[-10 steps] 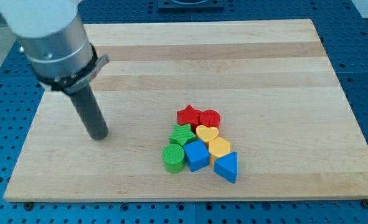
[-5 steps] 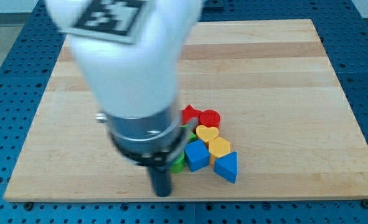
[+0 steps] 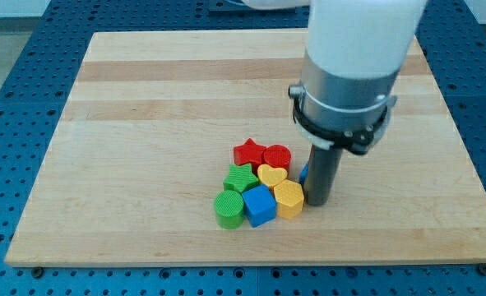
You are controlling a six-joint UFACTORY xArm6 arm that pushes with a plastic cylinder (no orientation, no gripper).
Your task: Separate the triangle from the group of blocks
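My tip [image 3: 317, 201] rests on the wooden board [image 3: 144, 123], just right of the yellow hexagon [image 3: 289, 198]. Only a thin blue sliver [image 3: 304, 173] shows at the rod's left edge, right of the yellow heart [image 3: 273, 175]; this is probably the blue triangle, mostly hidden behind the rod. The rest of the group sits packed together to the left: red star [image 3: 248, 152], red cylinder [image 3: 277, 156], green star [image 3: 240, 177], blue cube [image 3: 259, 205] and green cylinder [image 3: 229, 209].
The arm's white and grey body [image 3: 347, 74] covers the board's upper right. A blue perforated table [image 3: 12, 107] surrounds the board on all sides.
The arm has swung from the view's left, past the front of the group, to its right side. The blue triangle has left its spot at the group's lower right and is now mostly hidden behind the rod.
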